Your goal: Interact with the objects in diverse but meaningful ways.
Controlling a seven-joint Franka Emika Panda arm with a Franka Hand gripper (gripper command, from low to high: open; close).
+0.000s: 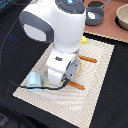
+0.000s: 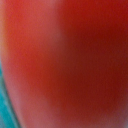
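Red tomato (image 2: 70,60) fills my wrist view; smooth, light, probably slippery, so grasp its widest middle; my gripper's opening I cannot tell.

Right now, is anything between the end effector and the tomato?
Nothing visible. The red tomato fills the wrist view, so it sits right at the end effector, with no object in front of it. In the exterior view the arm hides both, so contact can't be confirmed.
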